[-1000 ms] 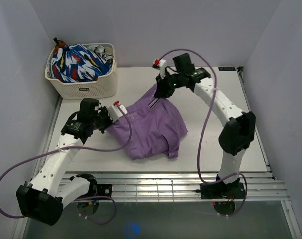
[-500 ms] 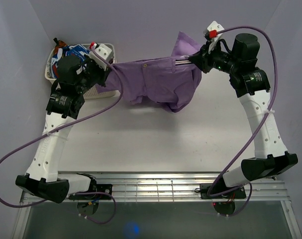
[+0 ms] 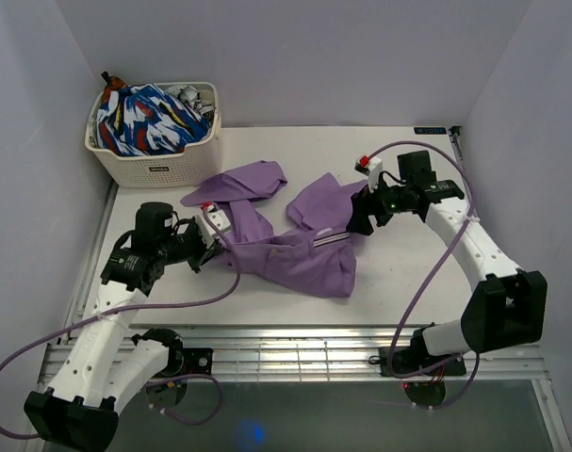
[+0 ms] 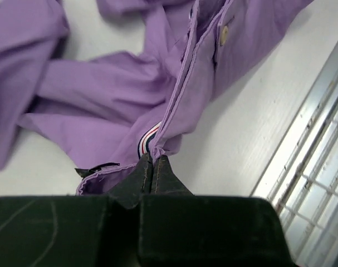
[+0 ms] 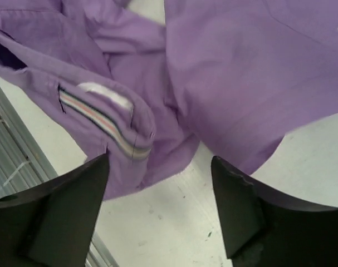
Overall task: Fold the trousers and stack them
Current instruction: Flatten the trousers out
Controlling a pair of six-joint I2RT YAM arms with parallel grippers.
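Since half a second ago: both arms have come down from the far side. The purple cotton trousers [image 3: 300,254], then stretched in the air between them, now lie on the white table [image 3: 417,282]. The waistband is toward the near edge and the legs point away.

Left gripper [image 4: 152,164]: jaws pressed together on the waistband's left corner, cloth pinched at the tips.

Right gripper [image 5: 160,161]: jaws wide apart, holding nothing. It hangs just above the waistband's right end, where the striped inner lining [image 5: 102,119] is turned outward.

Lay of the garment: not flat. The legs splay apart. The left one is doubled over itself, near the white plastic laundry basket [image 3: 163,168] but apart from it. The seat is bunched between them.

Risks, as judged:
- Folding from this lay would likely lock in the rumples and give a crooked stack piece, because the legs are neither aligned nor smoothed.
- A re-grasp on the right could catch only the turned-out lining or a single layer, so the waistband would twist when pulled.
- The one-sided hold on the left could drag the cloth toward the slatted metal rails [image 3: 314,348] at the near edge.
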